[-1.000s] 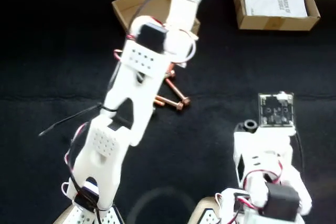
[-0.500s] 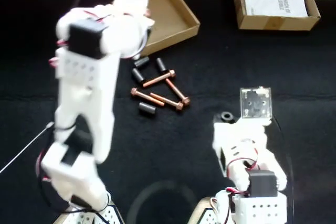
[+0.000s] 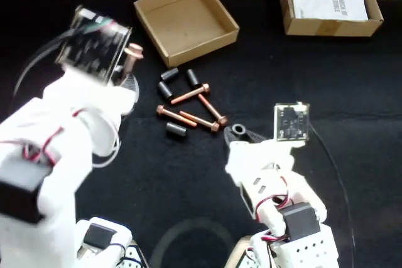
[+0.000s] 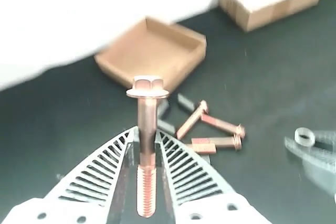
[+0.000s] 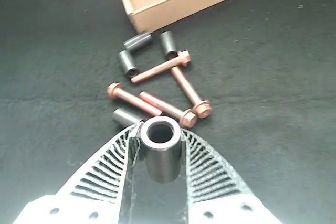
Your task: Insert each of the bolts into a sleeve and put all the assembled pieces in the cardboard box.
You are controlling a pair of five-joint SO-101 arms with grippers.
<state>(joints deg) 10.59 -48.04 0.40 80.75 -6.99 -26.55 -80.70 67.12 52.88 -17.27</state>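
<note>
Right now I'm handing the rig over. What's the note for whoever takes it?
Left gripper: shut on a bolt, held in the air, head outward.
Right gripper: shut on a sleeve, beside the pile.
Pile: four loose bolts and four loose sleeves, just in front of the cardboard box.
Done: nothing assembled; the box is empty.
Left: put the held bolt into the held sleeve, box it, then the four remaining pairs.
</note>
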